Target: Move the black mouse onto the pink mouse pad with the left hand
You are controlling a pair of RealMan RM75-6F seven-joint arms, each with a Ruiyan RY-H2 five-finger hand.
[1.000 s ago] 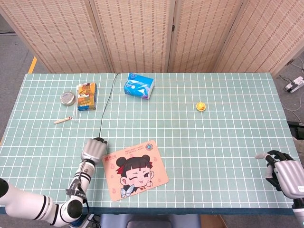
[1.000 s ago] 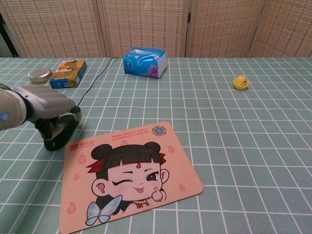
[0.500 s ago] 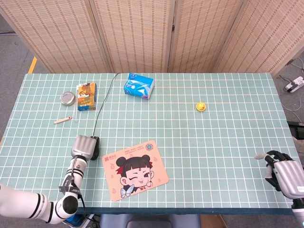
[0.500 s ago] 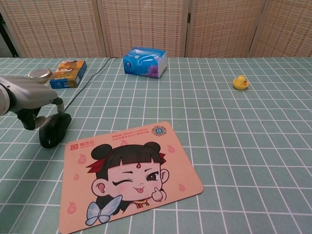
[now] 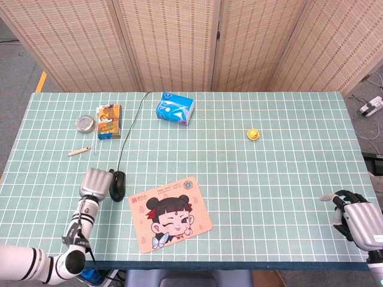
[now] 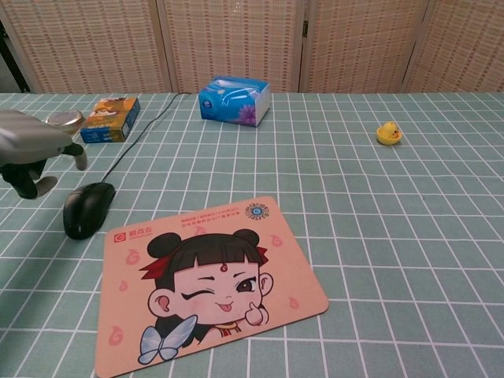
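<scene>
The black mouse lies on the green table just left of the pink mouse pad, close to its upper left corner and not on it. Its cable runs away to the far edge. My left hand hovers just left of the mouse, nearly closed and tilted well off straight down, holding nothing. My right hand is held above the table's near right corner, empty, far from both.
A blue tissue box stands at the back centre. An orange snack box, a round tin and a small stick sit at the back left. A yellow duck is at the right.
My left hand has come off the mouse and moved to the left, uncovering it. The mouse stays in about the same spot beside the pad. The right hand has not moved.
</scene>
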